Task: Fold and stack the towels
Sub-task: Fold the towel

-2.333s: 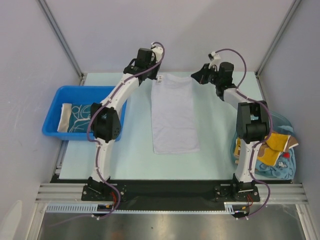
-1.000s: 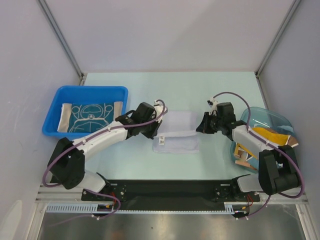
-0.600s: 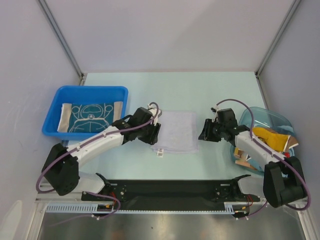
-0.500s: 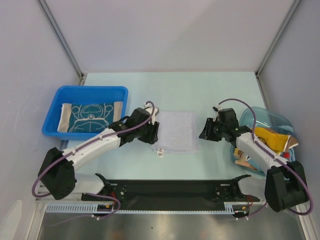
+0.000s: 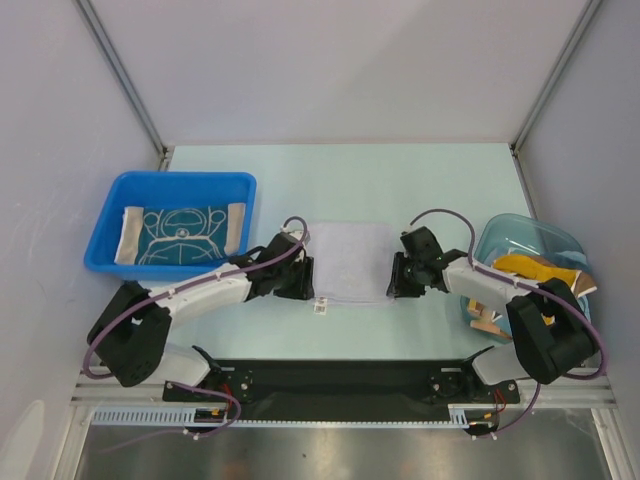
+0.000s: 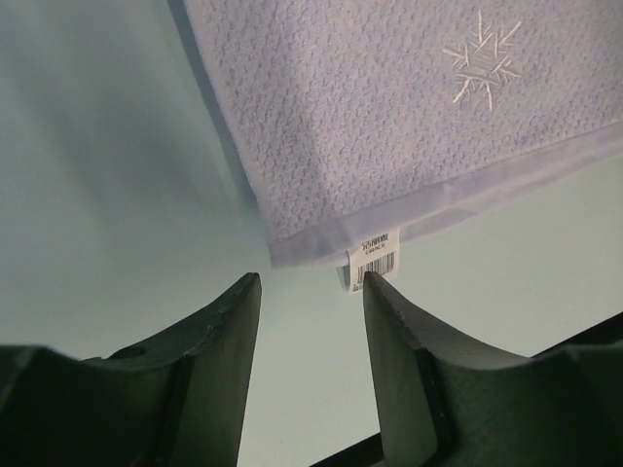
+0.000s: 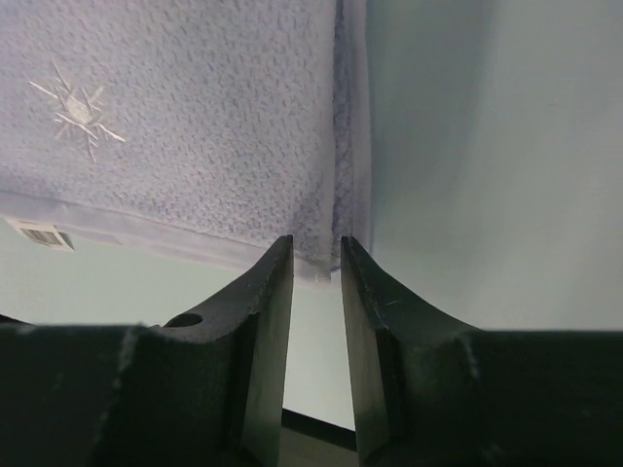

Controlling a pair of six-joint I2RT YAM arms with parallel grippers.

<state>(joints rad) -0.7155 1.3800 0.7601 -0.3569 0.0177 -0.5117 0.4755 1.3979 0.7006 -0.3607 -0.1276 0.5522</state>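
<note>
Left claw (image 6: 311, 287) hangs low over the table (image 5: 400, 180) with its fingers spread and nothing between them, only bare surface showing in the gap. Just past its tips lies the near left corner of the lavender towel (image 6: 389, 107), where a small barcode tag (image 6: 375, 261) sticks out from the hem toward me. My right claw (image 7: 316, 248) sits at the towel's near right corner, its fingers parted by a narrow slot. The corner lies right at the mouth of that slot, but I see no cloth pinched between the pads, so this claw too is open and holds nothing.

Beyond both claws the lavender towel rests flat on the table as a small neat rectangle, its waffle weave plain to see, with a white stitched snowflake (image 6: 479, 66) on the upper face. From above, my two arms reach in low from either side, so the towel lies between the claws, in the middle of the table.

Farther left stands a blue bin (image 5: 180, 178) with a teal towel (image 5: 180, 233) laid flat in it, white swirls up. At the right edge a clear tub (image 5: 530, 232) holds crumpled towels (image 5: 535, 268), orange-yellow among them.
</note>
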